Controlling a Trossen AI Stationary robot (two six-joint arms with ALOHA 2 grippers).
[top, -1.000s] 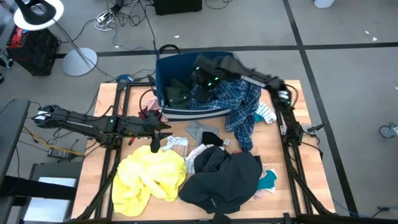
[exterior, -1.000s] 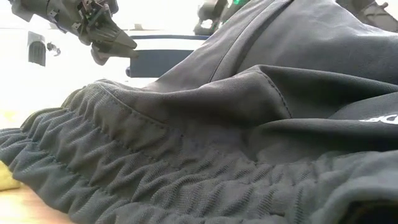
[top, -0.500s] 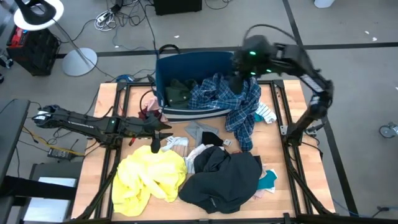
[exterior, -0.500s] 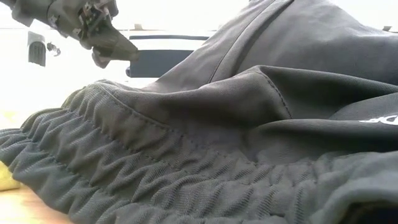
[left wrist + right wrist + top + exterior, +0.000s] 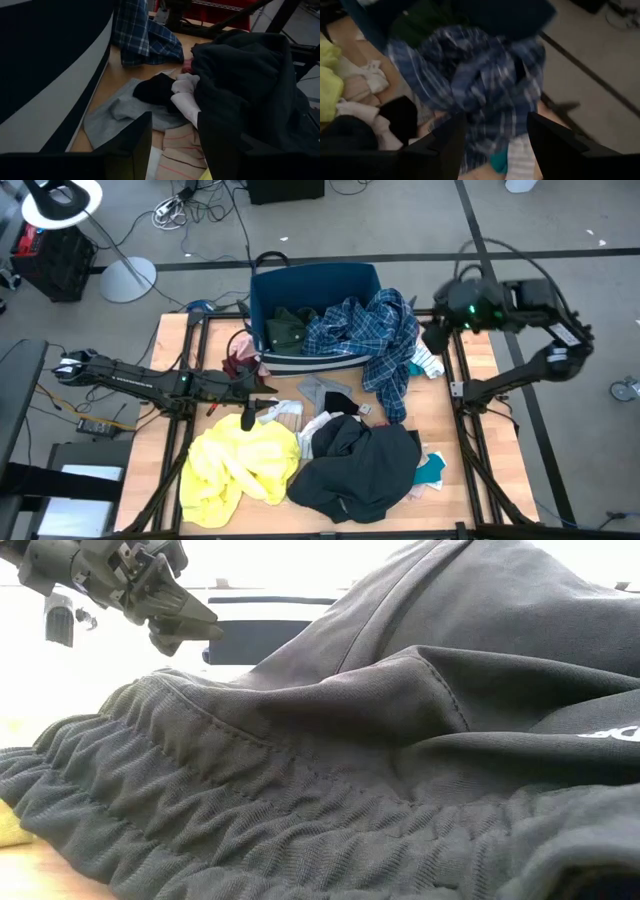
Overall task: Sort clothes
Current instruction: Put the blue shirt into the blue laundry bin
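Risk noted: the blue plaid shirt [image 5: 375, 330] hangs half over the bin [image 5: 262, 290] rim at 12 o'clock and may slide out, since the right gripper [image 5: 436, 338], fingers apart and empty, hovers at 2 o'clock while the left gripper [image 5: 250, 418], fingers apart, waits centre-left.

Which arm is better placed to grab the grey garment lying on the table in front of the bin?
Left. Its gripper hovers open beside the grey garment; the right gripper is raised off the table's right edge, open and empty.
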